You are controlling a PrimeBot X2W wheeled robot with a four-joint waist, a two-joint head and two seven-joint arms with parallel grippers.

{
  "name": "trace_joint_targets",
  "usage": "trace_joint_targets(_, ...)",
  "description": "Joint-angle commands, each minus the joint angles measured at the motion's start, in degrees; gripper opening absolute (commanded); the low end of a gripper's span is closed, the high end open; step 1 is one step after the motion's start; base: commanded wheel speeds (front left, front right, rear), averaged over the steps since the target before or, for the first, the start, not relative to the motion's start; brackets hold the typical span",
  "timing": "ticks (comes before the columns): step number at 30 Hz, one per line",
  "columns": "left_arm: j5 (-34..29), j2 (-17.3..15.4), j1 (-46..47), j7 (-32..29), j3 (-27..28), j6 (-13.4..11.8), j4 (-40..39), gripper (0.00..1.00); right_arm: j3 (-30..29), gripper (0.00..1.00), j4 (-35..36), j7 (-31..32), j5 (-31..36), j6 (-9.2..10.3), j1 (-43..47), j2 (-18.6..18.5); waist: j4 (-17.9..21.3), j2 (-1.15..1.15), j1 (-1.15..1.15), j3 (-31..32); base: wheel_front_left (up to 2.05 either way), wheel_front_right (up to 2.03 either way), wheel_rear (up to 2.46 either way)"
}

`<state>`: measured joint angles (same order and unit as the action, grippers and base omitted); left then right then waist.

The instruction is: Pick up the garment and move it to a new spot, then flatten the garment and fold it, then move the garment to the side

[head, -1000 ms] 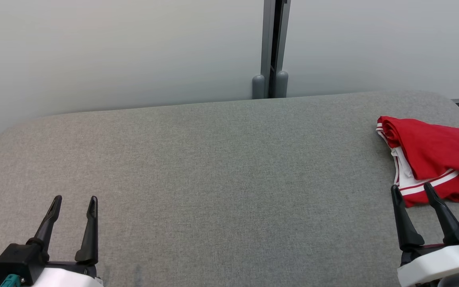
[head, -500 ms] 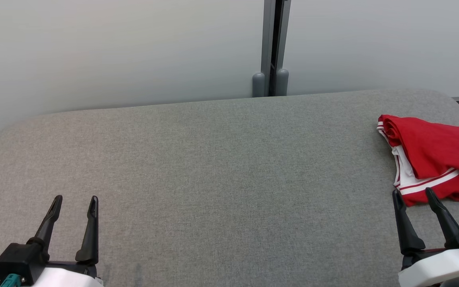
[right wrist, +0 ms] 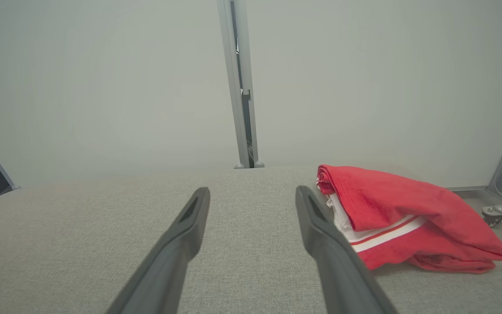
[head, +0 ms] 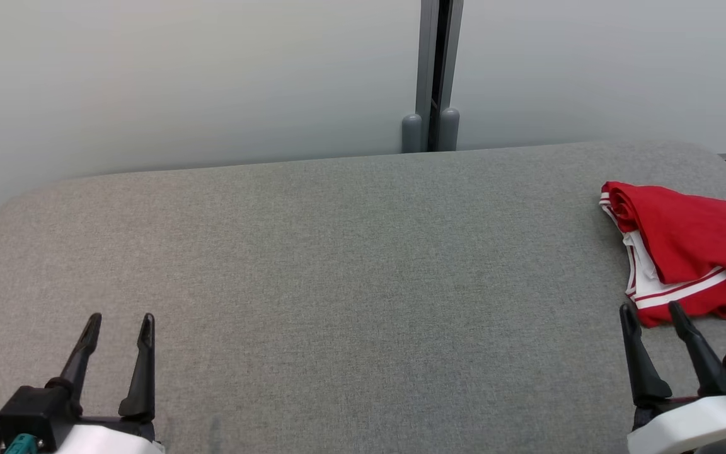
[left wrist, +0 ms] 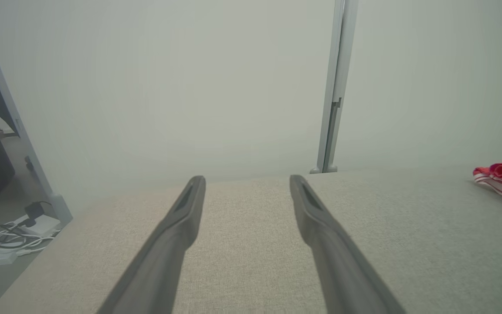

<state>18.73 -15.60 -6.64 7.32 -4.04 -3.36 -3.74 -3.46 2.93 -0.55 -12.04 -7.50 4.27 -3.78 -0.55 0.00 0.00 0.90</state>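
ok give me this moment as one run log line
stage: folded and moved to the side | garment: red, folded, right end of table | left gripper: open, empty | right gripper: open, empty, close to garment

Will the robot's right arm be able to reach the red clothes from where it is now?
Probably yes. The red clothes lie on the grey table just ahead of the right tool, a little to its right. The tool is open, and nothing sits between them.
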Motion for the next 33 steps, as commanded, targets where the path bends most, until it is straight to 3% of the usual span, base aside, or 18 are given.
trace_joint_targets(1,0.0,0.3,-0.2,0.0,-0.1,0.0,0.4,0.00,0.1,0.00,-0.4,0.0,0.0,0.00,0.1,0.1,0.0,0.00,0.00,0.0,0.00,0.00,0.00)
trace_joint_targets(33,27.8,5.1,6.6,2.6,-3.4,4.0,8.8,0.00,-8.7,0.00,-11.4,10.2,-26.7,0.00,-8.5,-0.1,0.1,0.00,0.00,-0.3,0.00,0.00,0.00)
